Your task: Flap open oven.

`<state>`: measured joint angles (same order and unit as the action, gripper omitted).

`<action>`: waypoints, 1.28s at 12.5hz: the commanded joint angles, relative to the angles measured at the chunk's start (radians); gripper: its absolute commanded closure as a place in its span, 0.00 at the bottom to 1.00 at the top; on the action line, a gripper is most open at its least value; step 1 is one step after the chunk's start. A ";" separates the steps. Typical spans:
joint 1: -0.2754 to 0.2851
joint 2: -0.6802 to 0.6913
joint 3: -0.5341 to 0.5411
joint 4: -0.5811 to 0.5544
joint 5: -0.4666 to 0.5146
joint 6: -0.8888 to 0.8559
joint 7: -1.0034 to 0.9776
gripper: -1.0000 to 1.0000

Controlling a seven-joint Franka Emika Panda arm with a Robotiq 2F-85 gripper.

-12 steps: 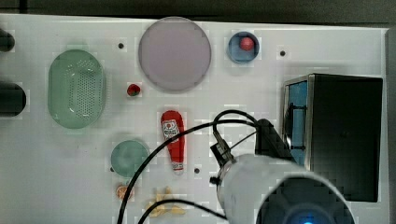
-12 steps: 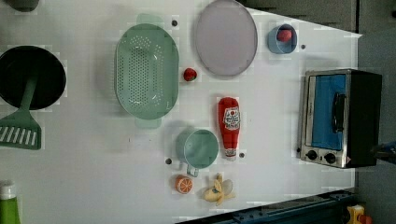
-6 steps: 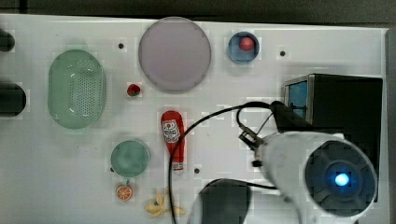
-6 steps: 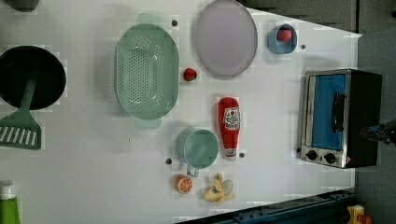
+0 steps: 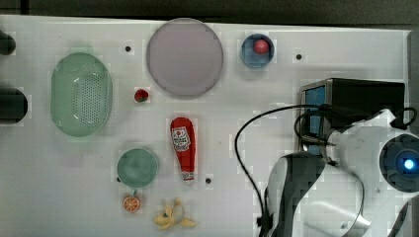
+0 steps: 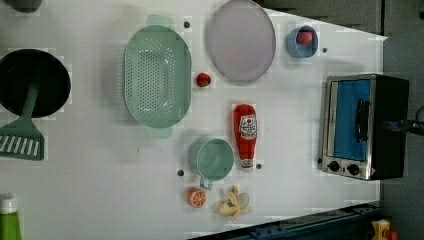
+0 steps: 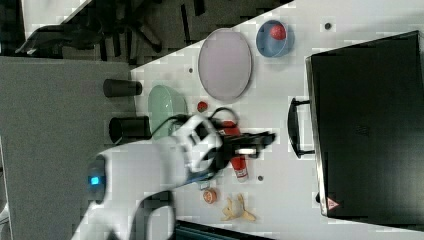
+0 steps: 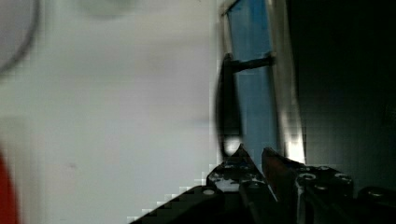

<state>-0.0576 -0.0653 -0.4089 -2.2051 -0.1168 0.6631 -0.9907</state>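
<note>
The black box-shaped toaster oven (image 6: 365, 125) with blue-tinted glass door is seen at the right of the left view, its door not yet flapped open; the dark bar handle (image 8: 227, 105) remains ungrasped. The gripper (image 8: 254, 161), fingers narrowly parted and empty, is held just beside it. A red ketchup bottle (image 6: 245, 135) lies well apart, and nothing is seen in the way.

Oven (image 6: 365, 125) at left view's right; ketchup bottle (image 6: 245, 135) between mug (image 6: 212, 159) and oven.
</note>
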 commanded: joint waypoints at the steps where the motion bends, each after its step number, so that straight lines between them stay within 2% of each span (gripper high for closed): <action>1: -0.003 0.057 -0.040 0.003 0.006 0.075 -0.222 0.83; 7: -0.003 0.186 -0.040 0.001 0.013 0.135 -0.220 0.83; 13: 0.007 0.216 -0.015 -0.004 0.003 0.142 -0.167 0.83; 16: 0.043 0.216 -0.007 -0.012 -0.128 0.142 -0.085 0.83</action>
<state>-0.0586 0.1606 -0.4302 -2.2188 -0.2483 0.8105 -1.1348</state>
